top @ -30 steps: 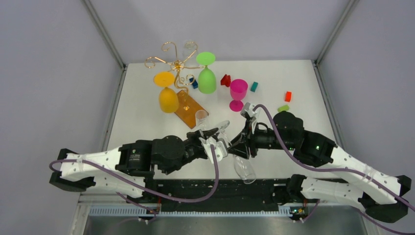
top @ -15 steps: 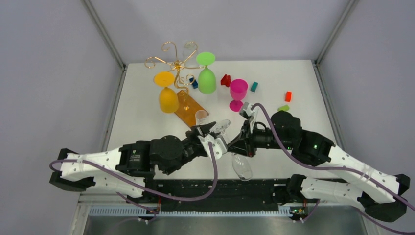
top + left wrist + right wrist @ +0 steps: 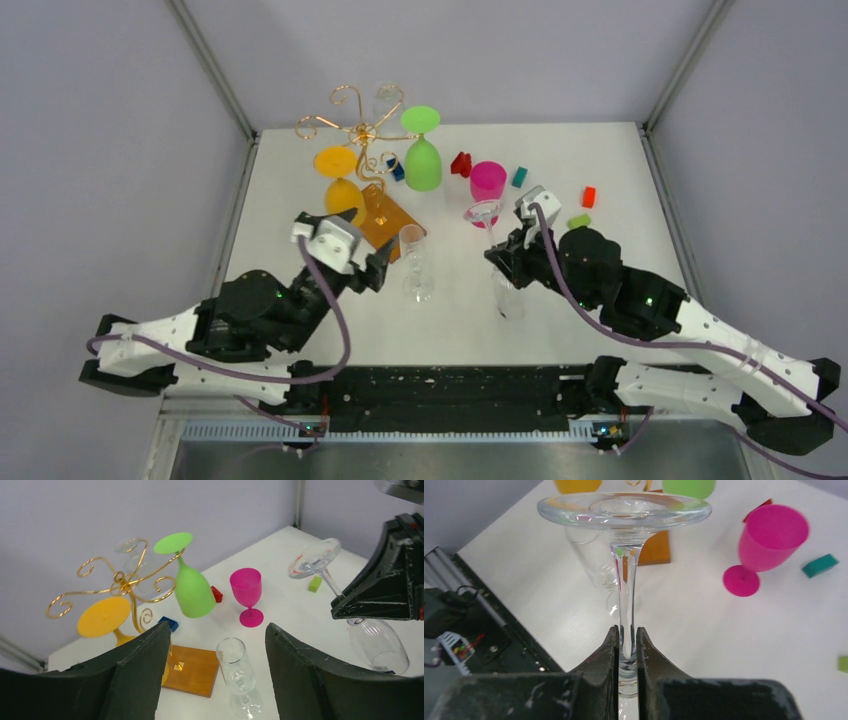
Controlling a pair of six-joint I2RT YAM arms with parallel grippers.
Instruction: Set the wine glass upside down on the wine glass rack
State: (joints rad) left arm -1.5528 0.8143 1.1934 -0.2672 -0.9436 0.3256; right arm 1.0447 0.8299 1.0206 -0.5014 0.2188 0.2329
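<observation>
I see the clear wine glass (image 3: pixel 625 580) foot-up, its stem a little tilted, well apart from the gold wire rack (image 3: pixel 360 125). My right gripper (image 3: pixel 626 647), arm stretched forward, clamps the stem; the left gripper (image 3: pixel 218 630) stands apart.

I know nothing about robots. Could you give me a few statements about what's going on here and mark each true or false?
1. The right gripper grips a clear wine glass by its stem, foot upward. True.
2. The left gripper holds a glass. False: it is open and empty.
3. The pink glass hangs on the rack. False: it stands upright on the table.
4. A green glass and an orange glass hang upside down on the rack. True.
</observation>
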